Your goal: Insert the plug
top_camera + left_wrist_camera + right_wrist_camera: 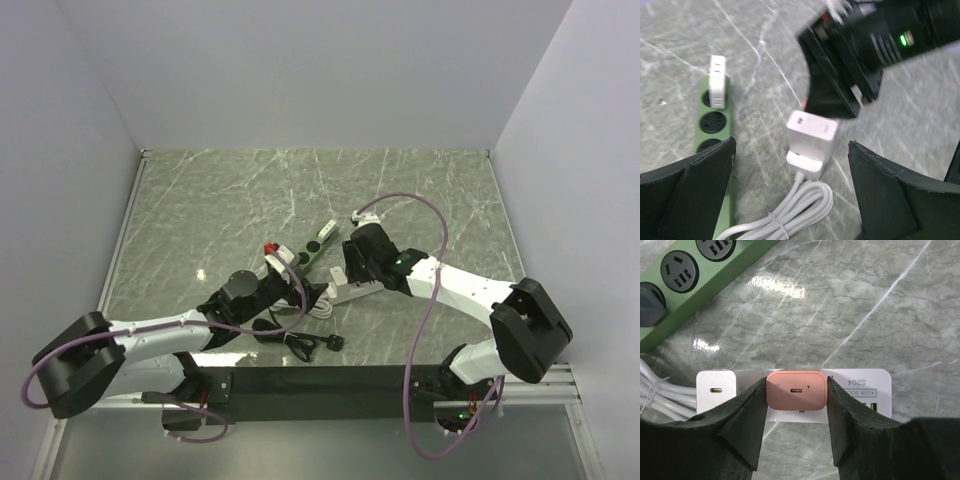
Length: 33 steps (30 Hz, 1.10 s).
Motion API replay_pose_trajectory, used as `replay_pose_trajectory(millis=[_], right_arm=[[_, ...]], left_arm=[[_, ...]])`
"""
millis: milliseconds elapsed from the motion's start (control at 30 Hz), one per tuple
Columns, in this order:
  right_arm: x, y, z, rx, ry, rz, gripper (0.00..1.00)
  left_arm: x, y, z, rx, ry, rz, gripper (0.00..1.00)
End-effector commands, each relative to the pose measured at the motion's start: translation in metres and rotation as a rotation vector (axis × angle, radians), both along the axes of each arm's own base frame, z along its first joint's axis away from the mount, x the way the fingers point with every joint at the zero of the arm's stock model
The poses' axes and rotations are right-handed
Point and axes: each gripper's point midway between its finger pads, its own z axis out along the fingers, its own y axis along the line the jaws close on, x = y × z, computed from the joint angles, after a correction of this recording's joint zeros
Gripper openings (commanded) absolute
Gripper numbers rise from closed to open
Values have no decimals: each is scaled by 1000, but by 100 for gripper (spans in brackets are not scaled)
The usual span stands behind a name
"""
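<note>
A salmon-pink plug (796, 390) with a USB-C slot is clamped between my right gripper's (796, 396) black fingers (747, 412). It sits right over the white power strip (860, 390), between a white charger (716, 390) and the strip's label. Its prongs are hidden, so I cannot tell how deep it sits. My left gripper (791, 150) stands wide open and holds nothing. It straddles the cable end of the white strip (807, 165) and the white charger (811, 129) without touching either. In the top view both grippers (300, 290) (350, 265) meet at the white strip (357, 292).
A green power strip (305, 250) lies slanted just behind, with a white adapter (717, 87) and a black plug (647, 302) in it. The white strip's bundled cable (800, 205) lies by my left gripper. A black cord (300, 343) coils near the front edge.
</note>
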Motion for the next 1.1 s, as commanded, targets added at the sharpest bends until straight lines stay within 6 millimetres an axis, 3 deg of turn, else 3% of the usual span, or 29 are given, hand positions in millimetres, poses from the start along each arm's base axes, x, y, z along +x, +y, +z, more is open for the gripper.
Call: replay_pose_trajectory(millis=[0,133,200,233,467,633,733,900,933,1067], right_arm=[[-26,2,-14,37,105,9,54],[-24,5,9,79,65,25,59],[-24,7,21,95,42,40,87],[-25,7,25,105,35,45,90],[-19,2,47,106,-29,32,94],[-7,-17,66,62,-84,-56,94],[3,-30,93,94,-160,-105,95],[20,-69,145,234,-361,-237,97],[21,-77,150,249,-394,-263,98],[23,-116,166,274,-516,-393,99]], left_arm=[[10,16,12,-79,53,123,99],[13,30,20,-118,68,188,99],[15,35,18,-113,80,213,99],[16,38,20,-118,77,228,99],[23,42,18,-103,91,273,100],[35,49,24,-102,89,333,99],[49,73,34,-153,100,463,100],[71,127,53,-239,97,640,99],[78,142,63,-263,83,673,99],[99,189,72,-292,115,813,99]])
